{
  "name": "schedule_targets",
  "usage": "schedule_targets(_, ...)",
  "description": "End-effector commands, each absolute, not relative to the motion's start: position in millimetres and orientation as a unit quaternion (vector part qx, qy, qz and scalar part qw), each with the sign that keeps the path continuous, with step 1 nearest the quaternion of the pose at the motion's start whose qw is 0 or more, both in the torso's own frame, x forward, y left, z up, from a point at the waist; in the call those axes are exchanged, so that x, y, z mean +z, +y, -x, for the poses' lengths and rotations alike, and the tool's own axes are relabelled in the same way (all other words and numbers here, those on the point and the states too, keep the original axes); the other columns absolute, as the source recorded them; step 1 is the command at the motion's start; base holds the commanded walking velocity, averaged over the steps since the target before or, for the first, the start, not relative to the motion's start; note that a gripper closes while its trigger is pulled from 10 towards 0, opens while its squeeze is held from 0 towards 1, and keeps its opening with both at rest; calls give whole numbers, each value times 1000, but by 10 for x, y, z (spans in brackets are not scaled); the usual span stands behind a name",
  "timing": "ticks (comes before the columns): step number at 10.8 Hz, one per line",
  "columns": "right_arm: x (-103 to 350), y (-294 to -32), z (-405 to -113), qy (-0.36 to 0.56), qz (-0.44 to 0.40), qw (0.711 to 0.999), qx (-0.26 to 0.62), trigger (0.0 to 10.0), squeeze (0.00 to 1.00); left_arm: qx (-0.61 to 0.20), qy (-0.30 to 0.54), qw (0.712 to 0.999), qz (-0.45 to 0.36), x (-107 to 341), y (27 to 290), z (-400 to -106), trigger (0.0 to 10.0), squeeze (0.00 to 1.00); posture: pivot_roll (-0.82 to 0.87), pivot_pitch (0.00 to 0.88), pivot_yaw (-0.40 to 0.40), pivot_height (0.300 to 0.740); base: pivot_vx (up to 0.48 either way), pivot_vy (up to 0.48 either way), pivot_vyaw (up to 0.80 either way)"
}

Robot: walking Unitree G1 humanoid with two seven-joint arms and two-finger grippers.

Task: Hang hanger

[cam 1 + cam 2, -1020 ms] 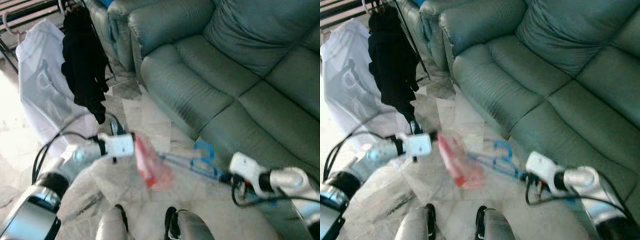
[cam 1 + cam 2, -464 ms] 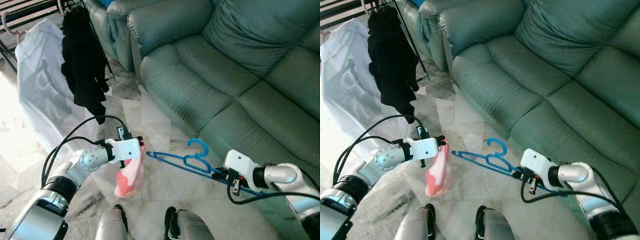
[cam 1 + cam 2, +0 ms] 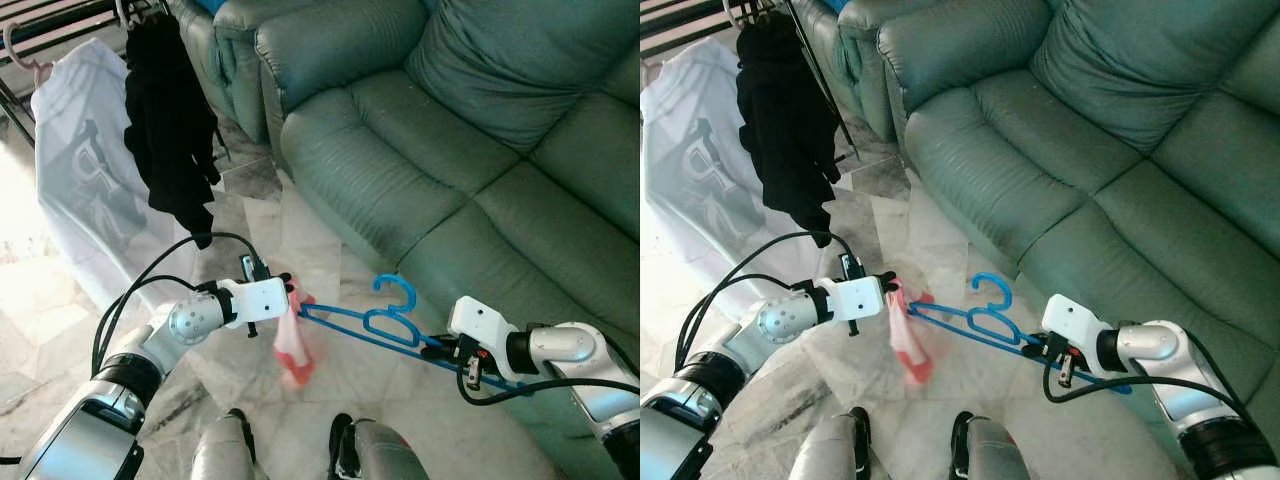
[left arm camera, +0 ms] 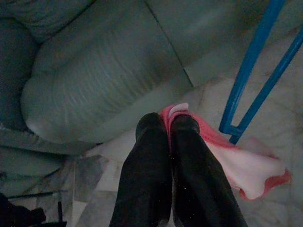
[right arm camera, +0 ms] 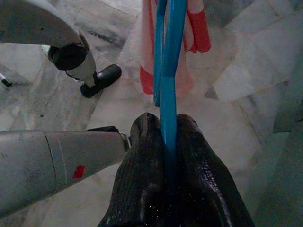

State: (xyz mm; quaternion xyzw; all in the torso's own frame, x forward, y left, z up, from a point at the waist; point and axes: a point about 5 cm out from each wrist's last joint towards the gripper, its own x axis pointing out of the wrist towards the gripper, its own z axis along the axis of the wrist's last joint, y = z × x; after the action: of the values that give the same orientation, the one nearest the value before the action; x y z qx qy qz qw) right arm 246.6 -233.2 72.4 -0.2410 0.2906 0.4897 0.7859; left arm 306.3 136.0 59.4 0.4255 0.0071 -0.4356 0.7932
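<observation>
A blue plastic hanger (image 3: 368, 322) is held level above the marble floor, its hook towards the sofa. My right gripper (image 3: 437, 349) is shut on one end of it; in the right wrist view the fingers (image 5: 142, 142) pinch the blue bar (image 5: 166, 94). My left gripper (image 3: 291, 291) is shut on the top of a pink and red cloth (image 3: 293, 346) that hangs down right at the hanger's other end. In the left wrist view the cloth (image 4: 246, 170) sits beside the hanger's corner (image 4: 229, 130).
A green leather sofa (image 3: 470, 130) fills the right and back. At the back left a clothes rack (image 3: 60, 20) carries a black garment (image 3: 170, 120) and a white shirt (image 3: 85, 170). My own feet (image 3: 290, 450) stand on the marble floor (image 3: 290, 225).
My left gripper has carried the cloth to the right, up to the hanger's free end. The cloth now swings under that end. The right gripper and hanger have barely shifted.
</observation>
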Motion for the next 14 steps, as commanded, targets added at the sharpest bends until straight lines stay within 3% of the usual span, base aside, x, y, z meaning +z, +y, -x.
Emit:
schedule_targets(1,770,-2354,-2450,293,242,778,501,10000,0,-437,12,792,-425,574,1331,-3063,10000,0,-52,179,-62,740,0,0,0)
schedule_targets(5,844,-2333,-2398,294,218,766,528,10000,0,-447,26,769,-456,482,1367,-3009,10000,0,-54,190,-55,740,0,0,0)
schedule_targets(8,879,-2286,-2446,274,203,781,523,10000,0,-463,-14,783,-414,587,1215,-2994,10000,0,-54,196,-55,740,0,0,0)
schedule_targets(10,814,-2171,-2517,248,190,805,505,10000,0,-453,-92,824,-327,915,980,-3049,10000,0,-51,199,-61,740,0,0,0)
schedule_targets(13,625,-2084,-2656,235,177,852,432,10000,0,-447,-169,839,-259,1348,771,-3106,10000,0,-51,197,-60,740,0,0,0)
schedule_targets(14,561,-2132,-2750,232,179,885,362,10000,0,-443,-192,841,-246,1505,754,-3123,10000,0,-46,196,-61,740,0,0,0)
